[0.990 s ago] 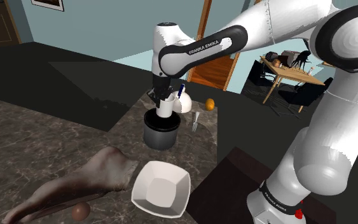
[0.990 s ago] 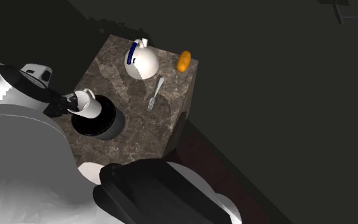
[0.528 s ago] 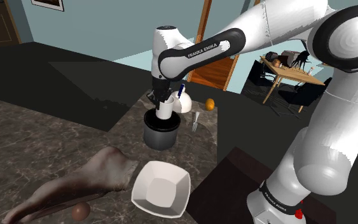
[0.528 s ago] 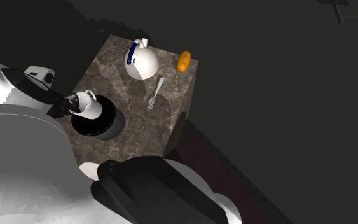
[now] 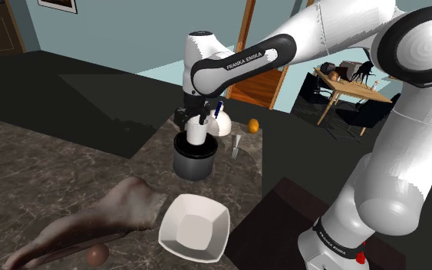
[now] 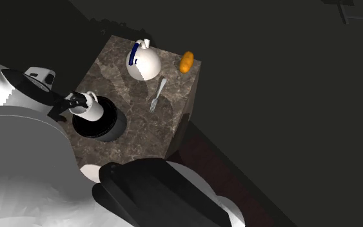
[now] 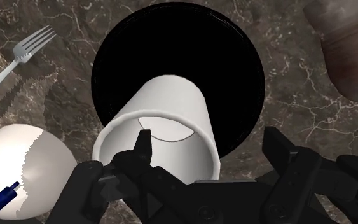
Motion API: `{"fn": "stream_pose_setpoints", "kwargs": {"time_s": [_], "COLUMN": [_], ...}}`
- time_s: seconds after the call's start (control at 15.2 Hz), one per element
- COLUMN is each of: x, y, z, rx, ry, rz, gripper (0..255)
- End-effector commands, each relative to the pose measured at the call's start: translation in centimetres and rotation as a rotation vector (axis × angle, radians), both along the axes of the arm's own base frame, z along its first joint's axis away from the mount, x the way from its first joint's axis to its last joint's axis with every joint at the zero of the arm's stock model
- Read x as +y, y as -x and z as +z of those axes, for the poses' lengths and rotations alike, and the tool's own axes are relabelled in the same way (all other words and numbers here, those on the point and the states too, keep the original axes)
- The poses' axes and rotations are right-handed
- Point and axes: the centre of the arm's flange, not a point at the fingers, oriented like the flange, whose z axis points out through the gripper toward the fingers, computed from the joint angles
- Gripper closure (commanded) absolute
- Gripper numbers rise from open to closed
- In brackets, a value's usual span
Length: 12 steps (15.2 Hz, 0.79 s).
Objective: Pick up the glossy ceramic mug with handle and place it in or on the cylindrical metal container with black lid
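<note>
White mug stands mid-frame on the container lid — gripper spread open, 1 finger inside the rim, gripping nothing.

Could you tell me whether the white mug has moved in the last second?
Yes, slightly. In the shoulder view the white mug has drifted a little left and down against the dark container, which has stayed put.

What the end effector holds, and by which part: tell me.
Nothing: the end effector is open; the white mug stands free on the black lid.
</note>
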Motion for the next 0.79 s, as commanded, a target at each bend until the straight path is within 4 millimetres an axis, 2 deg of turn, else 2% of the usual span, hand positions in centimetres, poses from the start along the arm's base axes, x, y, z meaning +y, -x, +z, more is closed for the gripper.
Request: {"fn": "stream_pose_setpoints", "kwargs": {"time_s": [0.0,0.2,0.73], "x": [0.1,0.5,0.5], "y": [0.1,0.3,0.3], "z": [1.3,5.0,5.0], "rx": [0.0,0.0,0.0], "ry": [0.0,0.0,0.0], "rz": [0.0,0.0,0.0], "gripper": [0,0,0]}}
